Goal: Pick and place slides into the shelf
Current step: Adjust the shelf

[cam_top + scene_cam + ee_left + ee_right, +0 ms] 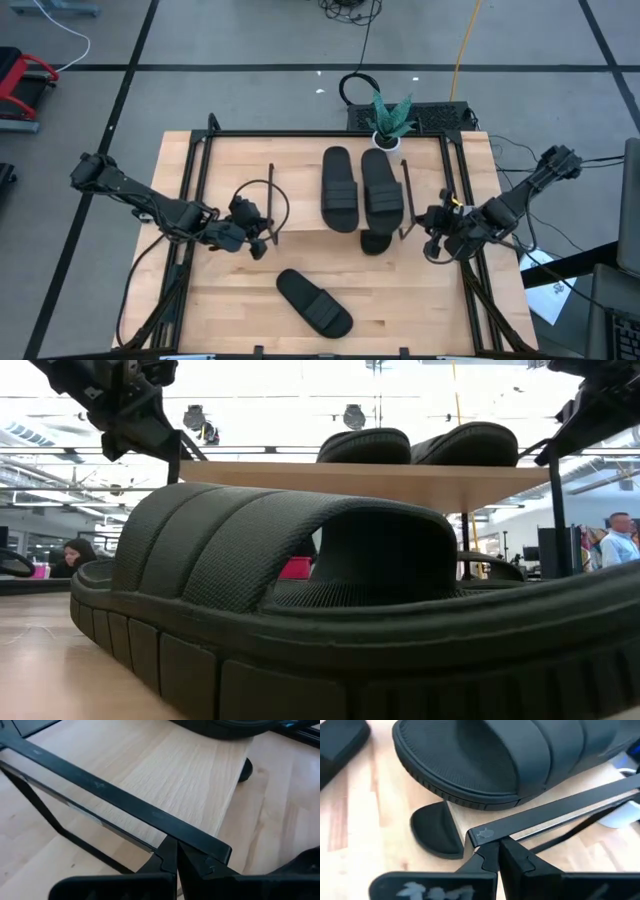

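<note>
Left gripper well above the tabletop, at the near-left corner of the shelf, fingers pinched tight together against the shelf's black wire side frame; nothing else held, though whether the frame is truly clamped cannot be told. Same closed pinch seen in the left wrist view, right below the frame's top bar.

Shelf in the middle of the tabletop, light wooden top board flanked by thin black wire frames. On the board, toward its right half: two black slides side by side, left slide and right slide, both lengthwise from near to far, soles down. Under the board, a third slide poking out past the near edge below the right one, only its rounded end visible. On the bare tabletop, near of the shelf and slightly left of centre: fourth slide, lying diagonally, apart from the shelf and from both grippers; fills the low view, ribbed strap up.

Small potted plant at the far edge, just beyond the shelf.

Right gripper at the shelf's near-right corner, fingers likewise drawn shut against the right wire frame; in the right wrist view closed tips just under the frame's corner, beside the protruding slide end.
</note>
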Robot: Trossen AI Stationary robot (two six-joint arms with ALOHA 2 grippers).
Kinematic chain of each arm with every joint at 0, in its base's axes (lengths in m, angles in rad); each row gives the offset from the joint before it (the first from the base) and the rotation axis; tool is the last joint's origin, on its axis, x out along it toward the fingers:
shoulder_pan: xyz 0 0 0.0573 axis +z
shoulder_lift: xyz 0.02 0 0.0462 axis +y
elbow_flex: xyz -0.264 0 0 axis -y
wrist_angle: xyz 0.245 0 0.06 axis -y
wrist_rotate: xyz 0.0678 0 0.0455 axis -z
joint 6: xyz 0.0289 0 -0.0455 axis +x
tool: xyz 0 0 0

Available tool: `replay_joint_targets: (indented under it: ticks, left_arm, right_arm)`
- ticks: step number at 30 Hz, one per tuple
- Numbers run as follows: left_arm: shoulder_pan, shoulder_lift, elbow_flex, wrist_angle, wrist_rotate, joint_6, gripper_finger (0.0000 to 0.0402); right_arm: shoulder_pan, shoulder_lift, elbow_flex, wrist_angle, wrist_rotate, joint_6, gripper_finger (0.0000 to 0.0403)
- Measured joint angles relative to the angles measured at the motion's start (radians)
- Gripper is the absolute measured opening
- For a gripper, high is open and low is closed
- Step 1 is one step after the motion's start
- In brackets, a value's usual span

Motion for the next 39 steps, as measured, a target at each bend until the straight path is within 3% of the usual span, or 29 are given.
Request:
replay_joint_targets:
  ticks: [10,19,27,39]
  left_arm:
    - [0.002,0.019,0.002,-0.007,-0.012,0.004,0.0005]
    - [-0.044,0.009,-0.001,-0.031,-0.093,0.178,0.0005]
    - [-0.048,0.009,-0.002,-0.044,-0.134,0.147,0.0005]
    - [-0.049,0.008,-0.002,-0.122,-0.204,0.031,0.0005]
  right_arm:
    - [0.048,0.002,0.000,0.012,-0.010,0.002,0.0000]
    - [0.053,0.002,0.002,-0.056,0.028,0.009,0.0000]
    - [0.054,0.002,0.002,-0.091,0.066,0.037,0.0000]
    - [0.054,0.002,0.002,-0.273,0.149,0.279,0.0000]
